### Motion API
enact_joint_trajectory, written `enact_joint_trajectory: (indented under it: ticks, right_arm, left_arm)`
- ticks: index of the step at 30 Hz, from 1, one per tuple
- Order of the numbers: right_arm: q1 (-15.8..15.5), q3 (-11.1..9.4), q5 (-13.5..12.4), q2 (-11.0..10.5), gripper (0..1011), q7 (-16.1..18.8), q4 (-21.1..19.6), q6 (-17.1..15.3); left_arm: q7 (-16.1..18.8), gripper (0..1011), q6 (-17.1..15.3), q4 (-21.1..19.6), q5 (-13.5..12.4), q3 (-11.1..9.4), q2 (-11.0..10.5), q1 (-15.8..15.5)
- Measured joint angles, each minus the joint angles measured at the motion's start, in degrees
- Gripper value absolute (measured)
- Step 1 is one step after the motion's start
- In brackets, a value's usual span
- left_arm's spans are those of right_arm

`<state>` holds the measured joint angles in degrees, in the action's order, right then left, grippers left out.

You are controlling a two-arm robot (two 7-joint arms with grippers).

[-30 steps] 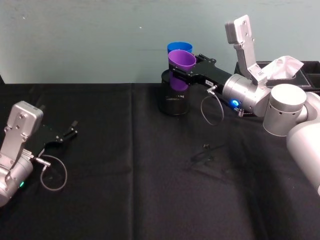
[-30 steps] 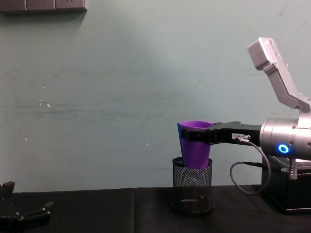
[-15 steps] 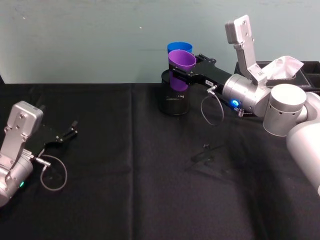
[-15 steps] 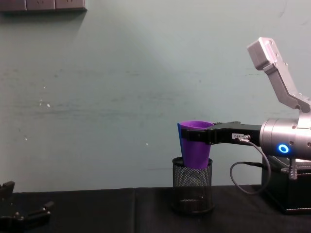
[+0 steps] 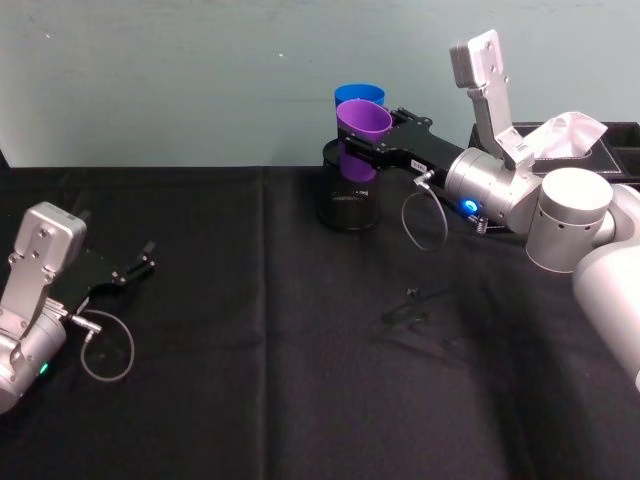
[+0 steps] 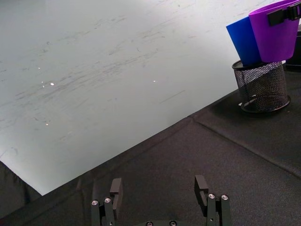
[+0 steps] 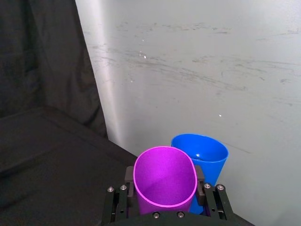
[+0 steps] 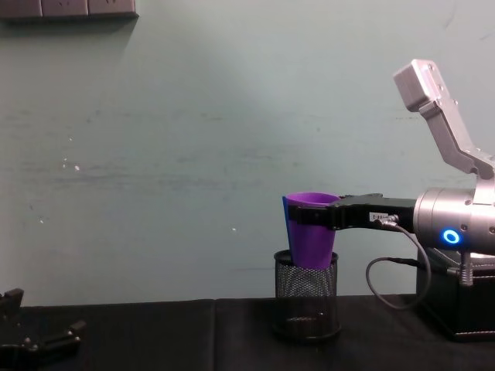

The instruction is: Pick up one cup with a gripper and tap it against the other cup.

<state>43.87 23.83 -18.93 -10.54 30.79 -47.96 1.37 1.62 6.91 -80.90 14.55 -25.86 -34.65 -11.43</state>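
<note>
The right end effector [image 5: 366, 141] was clamped shut on the purple cup [image 5: 362, 120], its fingers on either side of the cup just below the rim. It held the cup upright above the black mesh pen holder [image 5: 347, 205], with the cup's base down at the holder's rim. The blue cup [image 5: 358, 94] stood in the same holder on its far side, and the two cup walls looked to be touching in the right wrist view. The left end effector [image 6: 157, 186] was held with its fingers spread wide and nothing between them, above the black surface [image 5: 250, 350] well away from the holder, on the robot's left.
</note>
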Motion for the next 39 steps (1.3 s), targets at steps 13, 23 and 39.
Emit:
enact_joint_trajectory:
  ticks: [13, 23, 39]
  right_arm:
    - [0.00, 0.00, 0.00, 0.00, 722, 0.00, 0.00, 0.00]
    - [0.00, 0.00, 0.00, 0.00, 722, 0.00, 0.00, 0.00]
    - [0.00, 0.00, 0.00, 0.00, 722, 0.00, 0.00, 0.00]
  left_arm:
    - [0.00, 1000, 0.00, 0.00, 0.00, 0.00, 0.00, 0.00]
    - [0.00, 1000, 0.00, 0.00, 0.00, 0.00, 0.00, 0.01]
    - [0.00, 1000, 0.00, 0.00, 0.00, 0.00, 0.00, 0.00]
